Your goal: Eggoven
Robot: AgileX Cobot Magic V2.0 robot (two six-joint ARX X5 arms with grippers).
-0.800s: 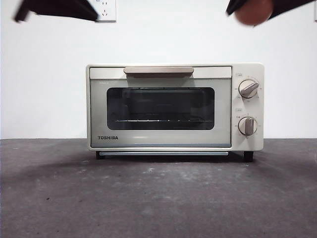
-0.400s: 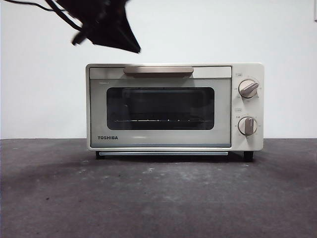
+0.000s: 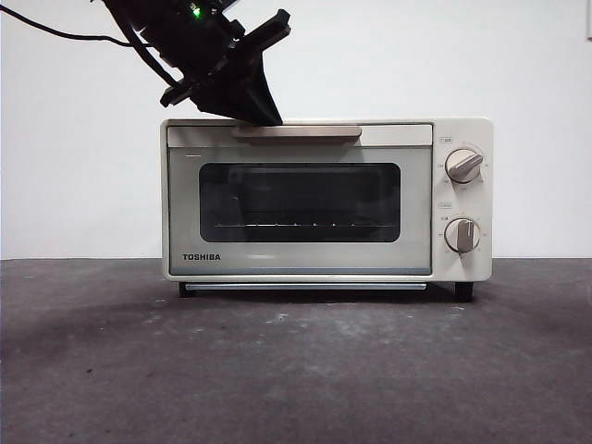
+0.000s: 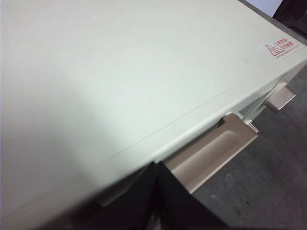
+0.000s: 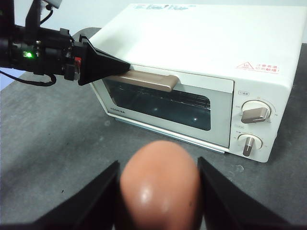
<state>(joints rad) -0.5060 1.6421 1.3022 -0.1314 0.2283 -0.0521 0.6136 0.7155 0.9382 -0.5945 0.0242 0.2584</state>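
**Left claw arrives at the oven handle; egg waits in the right**

Within the last second the front view has changed a good deal: both arms were only dark tips at the top corners, the egg a blur at the upper right — then one arm swung in from the upper left and has now dropped onto the oven. That arm carries the left gripper (image 3: 264, 111), and its tips now sit at the left end of the tan handle (image 3: 296, 131), at the top edge of the door. My reading is that the door-opening step is just beginning; the dark glass door (image 3: 300, 202) is not yet open.

In the left wrist view the two jaws (image 4: 156, 191) lie pressed together with only a thin seam between them — closed, holding nothing, touching or just short of the handle's end; I cannot tell which.

The right gripper (image 5: 158, 191) is out of the front view. Its own camera shows the jaws spread on either side of the reddish-brown egg (image 5: 159, 187), clamping it, held in the air out in front of the toaster oven (image 5: 201, 43), well apart from it. The oven stands towards the back of the desk (image 3: 296, 370), knobs at its right end.
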